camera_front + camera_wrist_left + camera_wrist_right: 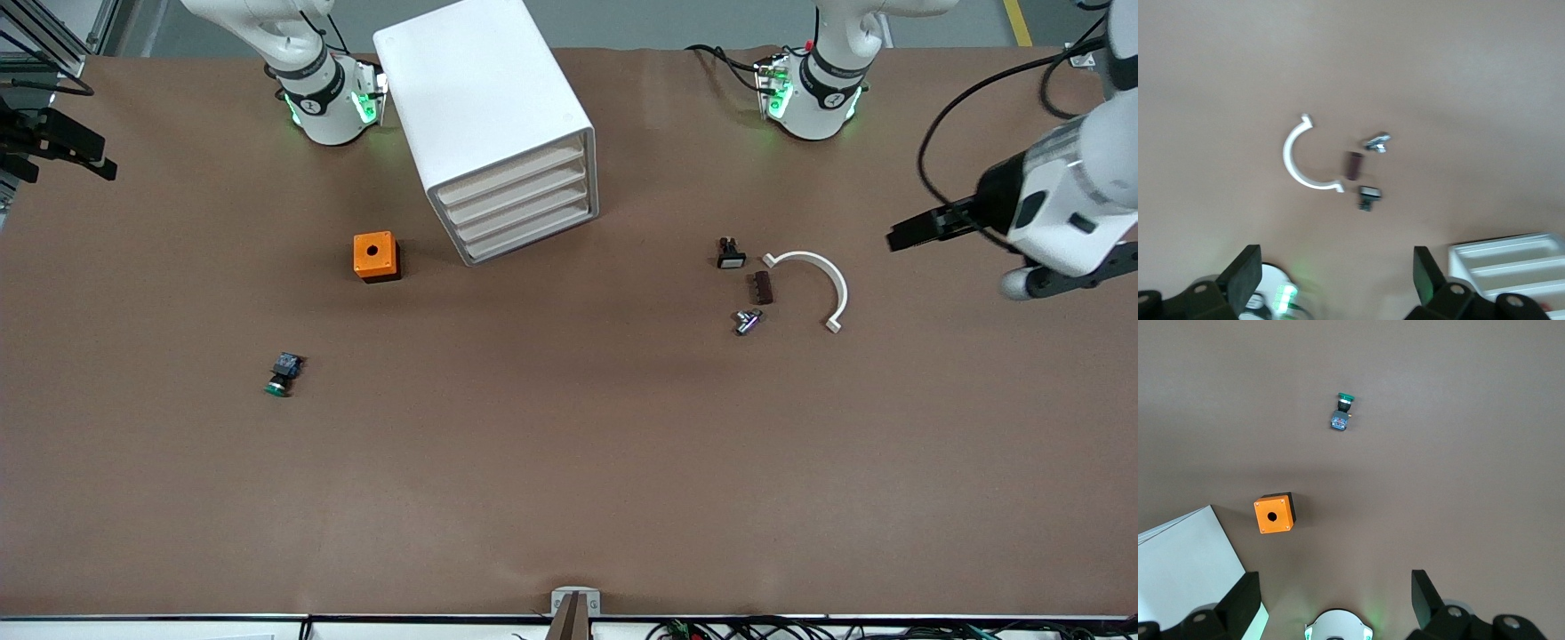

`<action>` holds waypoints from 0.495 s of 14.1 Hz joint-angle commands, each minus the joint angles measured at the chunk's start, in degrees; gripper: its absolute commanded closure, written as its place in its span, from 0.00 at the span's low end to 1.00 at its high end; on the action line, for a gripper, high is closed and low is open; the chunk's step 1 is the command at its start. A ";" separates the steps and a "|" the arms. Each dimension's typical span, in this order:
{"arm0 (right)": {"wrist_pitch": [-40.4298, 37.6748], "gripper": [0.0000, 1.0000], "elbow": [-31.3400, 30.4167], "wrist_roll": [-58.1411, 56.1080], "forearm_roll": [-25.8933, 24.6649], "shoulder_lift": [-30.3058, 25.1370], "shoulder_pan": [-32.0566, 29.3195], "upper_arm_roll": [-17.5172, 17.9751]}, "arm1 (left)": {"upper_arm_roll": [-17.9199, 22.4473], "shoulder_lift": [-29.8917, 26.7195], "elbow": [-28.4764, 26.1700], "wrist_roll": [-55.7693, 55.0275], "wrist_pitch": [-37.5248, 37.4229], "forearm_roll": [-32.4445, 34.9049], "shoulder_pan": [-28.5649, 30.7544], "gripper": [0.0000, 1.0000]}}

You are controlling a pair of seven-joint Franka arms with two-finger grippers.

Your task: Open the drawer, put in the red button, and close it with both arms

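The drawer (pixel 511 176) sits shut, well apart from your left gripper (pixel 1335 267) and right gripper (pixel 1335 587). Both are wide open and empty. Opening it is likely already done: draw back from its front.

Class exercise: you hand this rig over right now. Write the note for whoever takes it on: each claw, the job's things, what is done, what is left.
Left claw: open, empty, up over the left arm's end of the table.
Right claw: open, empty, up over the right arm's end.
Drawer: top one in the cabinet, shut like the three below.
Red button: none seen in any view; only a green button, nearer the front camera than the orange box.
Done: likely everything.
Left: likely only to finish drawing the left arm back.
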 commanded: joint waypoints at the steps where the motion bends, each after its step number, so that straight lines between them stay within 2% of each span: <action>1: 1.25 0.00 -1.28 -0.02 0.53 -1.29 -0.07 -0.08 | -0.70 -6.47 -8.07 8.09 0.68 4.62 2.04 0.00; 3: 1.16 0.00 -1.19 0.16 0.61 -1.29 -0.24 -0.34 | -0.70 -9.64 -12.99 10.49 3.82 6.38 3.44 0.00; 5: 0.81 0.00 -1.10 0.25 0.61 -1.38 -0.42 -0.43 | -0.70 -14.99 -21.24 12.50 11.01 7.44 4.23 0.00; 7: 0.37 0.00 -0.75 0.77 0.61 -1.55 -0.33 -0.35 | -0.61 -18.00 -26.18 15.32 16.31 8.14 5.02 0.00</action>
